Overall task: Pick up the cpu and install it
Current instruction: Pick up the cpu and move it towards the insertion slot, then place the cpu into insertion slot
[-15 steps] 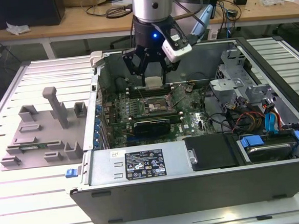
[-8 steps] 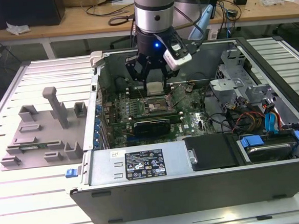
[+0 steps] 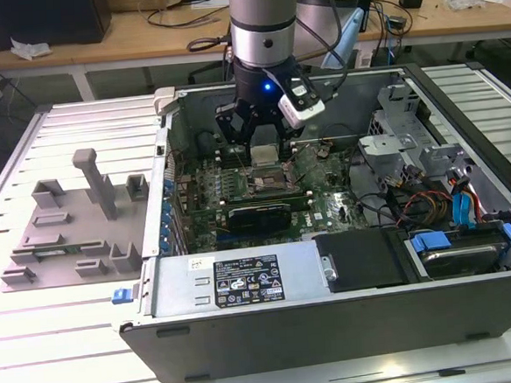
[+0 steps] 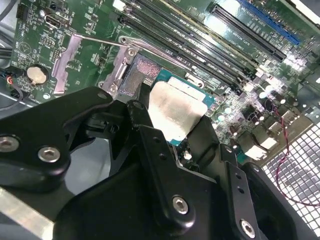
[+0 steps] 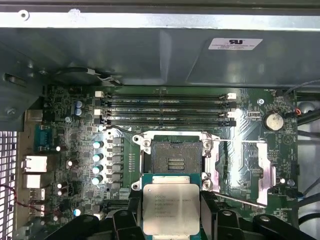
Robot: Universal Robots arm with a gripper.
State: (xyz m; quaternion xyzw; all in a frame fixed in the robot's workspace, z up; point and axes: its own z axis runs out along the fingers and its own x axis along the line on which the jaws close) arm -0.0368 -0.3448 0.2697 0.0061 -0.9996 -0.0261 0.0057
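Step in hand: bring the cpu (image 5: 171, 206) over the socket (image 5: 173, 156) and seat it. The gripper (image 3: 266, 149) is closed down to the chip's width. Its fingers (image 5: 207, 210) clamp two opposite edges, and the silver top faces the wrist cameras. In the exterior view the gripper hangs inside the open computer case (image 3: 353, 325), at about 12 o'clock from the socket and above the motherboard (image 5: 75, 150). The chip is apart from the board and not yet seated. The socket is uncovered, with its load plate (image 5: 266, 175) swung clear to one side. Keep the chip level and square to the socket frame; judged from the first wrist view, its edges run parallel to that frame. Centre the chip over the contact field, match the corner key, and descend vertically without sliding, since the contacts would probably bend under side load. Apply no pressing force. Keep the fingers clear of the memory slots (image 5: 165, 107).
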